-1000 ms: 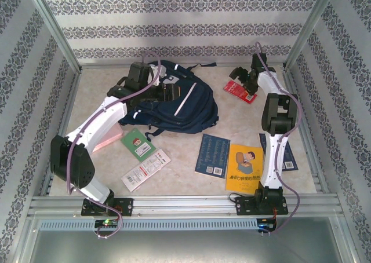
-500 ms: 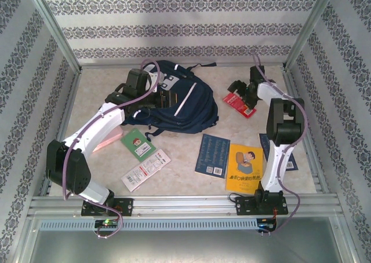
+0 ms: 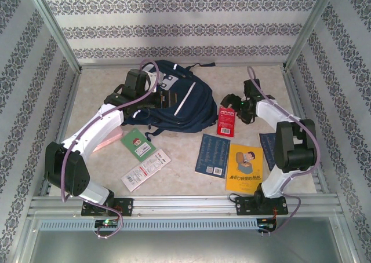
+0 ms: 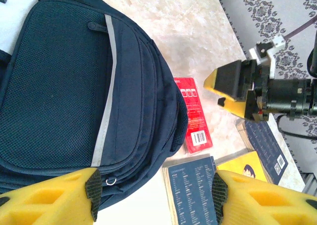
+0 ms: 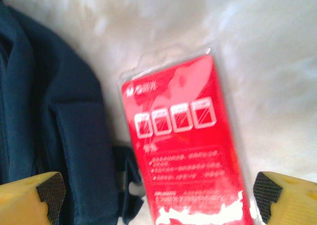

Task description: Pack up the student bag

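Two big worries plus a couple of small ones.

Starting with the student bag (image 3: 179, 106): lies flat toward 11 o'clock on the table (image 3: 243, 77), front pockets up. No telling from any angle about an open main zip. If shut, expect anything pushed at it to just shove the whole floppy thing around instead of going in.

Next down, left gripper (image 4: 156, 190): hovers over the middle of the bag, jaws apart, gripping nothing. Drop straight down from there and probably catch a fold of fabric or the little zip ring (image 4: 110, 181) rather than an opening.

Right gripper (image 5: 158, 195): spread fully wide, straddling the red packet (image 5: 188, 150) without clamping.

Then the blue book (image 3: 212, 154) and yellow book (image 3: 244, 167) at 5 o'clock of the bag, near the right arm's base. Easy to sweep with an elbow on a low swing.

Smallest, that red packet: flat on the table at 3 o'clock of the bag, just beside its edge. Thin and glossy, so likely to skid under the fingers, or get pinched together with the strap loop (image 5: 124, 160) at its 9 o'clock.
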Motion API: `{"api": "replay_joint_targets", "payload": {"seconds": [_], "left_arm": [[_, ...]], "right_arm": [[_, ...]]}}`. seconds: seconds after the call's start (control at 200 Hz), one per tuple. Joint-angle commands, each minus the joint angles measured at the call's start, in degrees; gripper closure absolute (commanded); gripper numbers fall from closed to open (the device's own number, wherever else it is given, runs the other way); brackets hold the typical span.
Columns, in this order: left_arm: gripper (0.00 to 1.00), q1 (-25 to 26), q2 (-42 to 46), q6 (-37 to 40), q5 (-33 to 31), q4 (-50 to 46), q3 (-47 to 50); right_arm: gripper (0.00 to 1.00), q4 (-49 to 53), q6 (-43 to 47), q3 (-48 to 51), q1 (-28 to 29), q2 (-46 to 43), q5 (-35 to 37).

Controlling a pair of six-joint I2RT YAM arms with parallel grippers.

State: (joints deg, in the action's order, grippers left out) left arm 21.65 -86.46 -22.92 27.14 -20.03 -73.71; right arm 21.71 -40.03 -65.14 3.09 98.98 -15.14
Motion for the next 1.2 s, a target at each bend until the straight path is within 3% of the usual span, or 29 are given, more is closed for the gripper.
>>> {"api": "replay_joint_targets", "payload": {"seconds": [0.0, 0.15, 0.66, 1.194], "left_arm": [[0.38, -0.54, 1.37, 0.82, 0.28, 2.37, 0.24], [0.38, -0.47, 1.35, 1.18, 0.08, 2.19, 0.56], [0.38, -0.48, 0.61, 1.24, 1.11, 2.26, 0.41], [0.39, -0.51, 0.12, 0.76, 1.72, 2.45, 0.31]], "right_arm": [[0.03, 1.31, 3.58, -1.52, -2.72, 3.17, -2.89], [0.09, -1.67, 6.01, -2.96, -4.24, 7.61, -11.03], [0.14, 1.46, 13.43, -5.17, -1.84, 13.16, -12.95], [0.18, -5.61, 4.9, 0.66, -1.86, 4.57, -22.3]]}}
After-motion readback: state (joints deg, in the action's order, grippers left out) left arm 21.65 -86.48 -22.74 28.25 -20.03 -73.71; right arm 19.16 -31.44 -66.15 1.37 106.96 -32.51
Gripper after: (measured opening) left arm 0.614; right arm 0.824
